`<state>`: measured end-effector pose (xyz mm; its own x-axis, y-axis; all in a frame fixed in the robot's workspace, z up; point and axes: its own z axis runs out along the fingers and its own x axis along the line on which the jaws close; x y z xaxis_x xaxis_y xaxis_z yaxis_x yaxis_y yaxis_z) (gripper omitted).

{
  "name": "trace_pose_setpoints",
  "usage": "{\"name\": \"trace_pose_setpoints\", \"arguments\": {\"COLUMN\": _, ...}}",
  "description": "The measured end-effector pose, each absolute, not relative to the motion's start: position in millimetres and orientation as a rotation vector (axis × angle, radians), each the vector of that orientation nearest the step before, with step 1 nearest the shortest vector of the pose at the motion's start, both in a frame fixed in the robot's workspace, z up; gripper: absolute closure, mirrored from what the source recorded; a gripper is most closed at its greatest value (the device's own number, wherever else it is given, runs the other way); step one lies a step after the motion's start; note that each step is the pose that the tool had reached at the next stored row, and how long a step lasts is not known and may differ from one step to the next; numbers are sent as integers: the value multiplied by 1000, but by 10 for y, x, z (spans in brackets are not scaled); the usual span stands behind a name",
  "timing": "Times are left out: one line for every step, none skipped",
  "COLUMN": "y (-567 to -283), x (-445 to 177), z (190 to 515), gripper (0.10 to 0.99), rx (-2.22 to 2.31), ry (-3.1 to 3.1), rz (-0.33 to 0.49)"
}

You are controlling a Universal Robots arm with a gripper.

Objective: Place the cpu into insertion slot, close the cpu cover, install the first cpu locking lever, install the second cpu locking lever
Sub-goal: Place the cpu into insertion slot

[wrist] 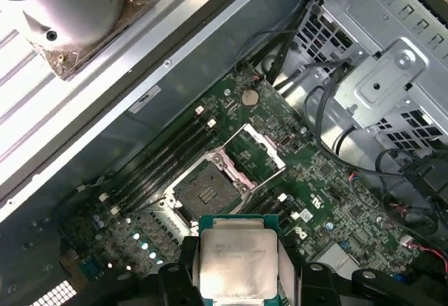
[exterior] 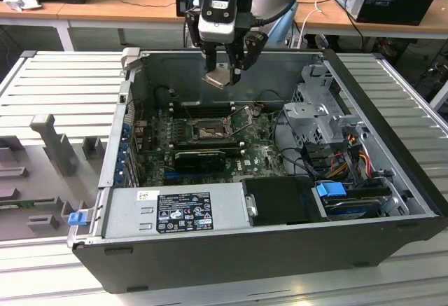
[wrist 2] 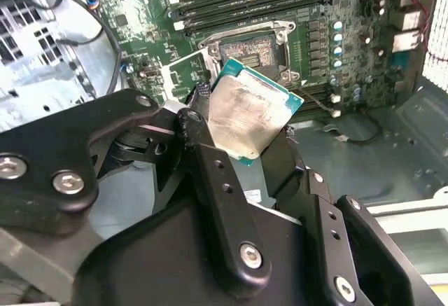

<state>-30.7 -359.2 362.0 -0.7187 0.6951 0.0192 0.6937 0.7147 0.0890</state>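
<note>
Open air straight above insertion slot point(exterior: 208, 131); I see gripper point(exterior: 225, 75), clamped on cpu point(exterior: 218, 77), hanging clear over it. cpu cover point(wrist: 253, 148) stands open, pin field unobstructed. Flanking: memory slots point(wrist: 164, 159), black finned card point(exterior: 199, 157). Drive cage point(exterior: 318, 106) and cables point(exterior: 352, 150) crowd the exterior view's right.

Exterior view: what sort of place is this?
Probably a robotics lab: an opened computer case lies on a ribbed metal table, wooden desks with cables stand behind, and the gripper holds the cpu.
</note>
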Motion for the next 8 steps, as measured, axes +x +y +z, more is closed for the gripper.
{"name": "trace_pose_setpoints", "arguments": {"y": -3592, "x": -307, "z": 3619, "gripper": 549, "rx": 1198, "ry": 2883, "rz": 140}}
{"name": "trace_pose_setpoints", "arguments": {"y": -3592, "x": -307, "z": 3617, "gripper": 549, "rx": 1221, "ry": 2873, "rz": 140}}
{"name": "trace_pose_setpoints", "arguments": {"y": -3592, "x": -307, "z": 3613, "gripper": 549, "rx": 1276, "ry": 2847, "rz": 139}}
{"name": "trace_pose_setpoints", "arguments": {"y": -3592, "x": -307, "z": 3611, "gripper": 549, "rx": 1316, "ry": 2827, "rz": 139}}
{"name": "trace_pose_setpoints", "arguments": {"y": -3592, "x": -307, "z": 3610, "gripper": 549, "rx": 1340, "ry": 2815, "rz": 138}}
{"name": "trace_pose_setpoints", "arguments": {"y": -3592, "x": -306, "z": 3607, "gripper": 549, "rx": 1384, "ry": 2792, "rz": 138}}
{"name": "trace_pose_setpoints", "arguments": {"y": -3592, "x": -307, "z": 3605, "gripper": 549, "rx": 1408, "ry": 2779, "rz": 137}}
{"name": "trace_pose_setpoints", "arguments": {"y": -3592, "x": -307, "z": 3604, "gripper": 549, "rx": 1428, "ry": 2768, "rz": 137}}
